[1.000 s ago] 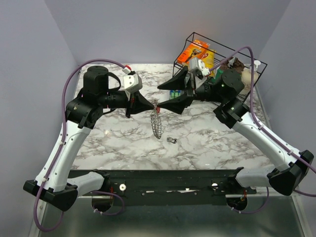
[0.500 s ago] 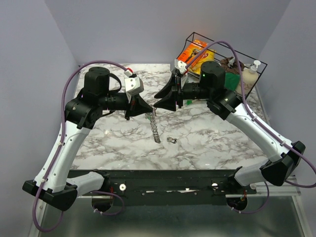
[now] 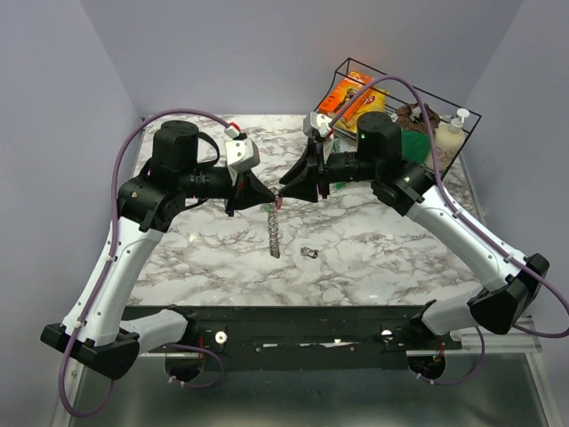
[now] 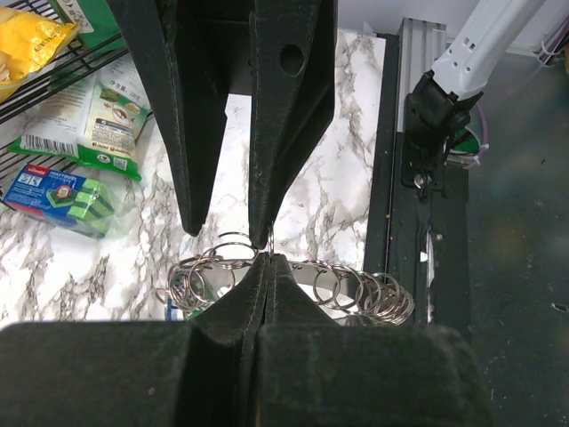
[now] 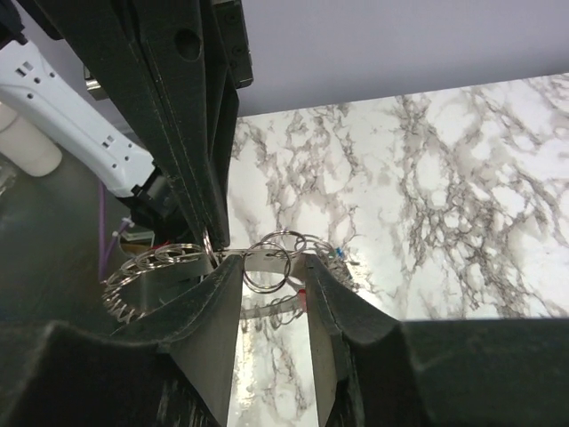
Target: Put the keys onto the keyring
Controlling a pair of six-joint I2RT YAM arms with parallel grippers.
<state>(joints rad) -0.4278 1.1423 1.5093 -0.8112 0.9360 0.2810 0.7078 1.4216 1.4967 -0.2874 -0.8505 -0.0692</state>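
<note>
My left gripper (image 3: 269, 203) is shut on the top of the keyring (image 3: 276, 233), which hangs down over the marble table (image 3: 382, 231). In the left wrist view its closed tips (image 4: 265, 260) pinch the silver band, strung with many small rings (image 4: 356, 286). My right gripper (image 3: 283, 185) meets it from the right. In the right wrist view (image 5: 271, 262) its jaws stand open astride the band, with one small ring (image 5: 267, 265) between them. A small loose silver key (image 3: 309, 253) lies on the table below the ring.
A black wire basket (image 3: 449, 102) at the back right holds an orange packet (image 3: 348, 92) and a white bottle (image 3: 452, 132). Snack packets (image 4: 93, 111) and a blue-green pack (image 4: 62, 191) lie near it. A black rail (image 3: 284, 329) runs along the near edge.
The right arm has come down and its gripper has closed in on the left gripper's tip. The hanging keyring has shifted slightly left. The loose key has not moved.
</note>
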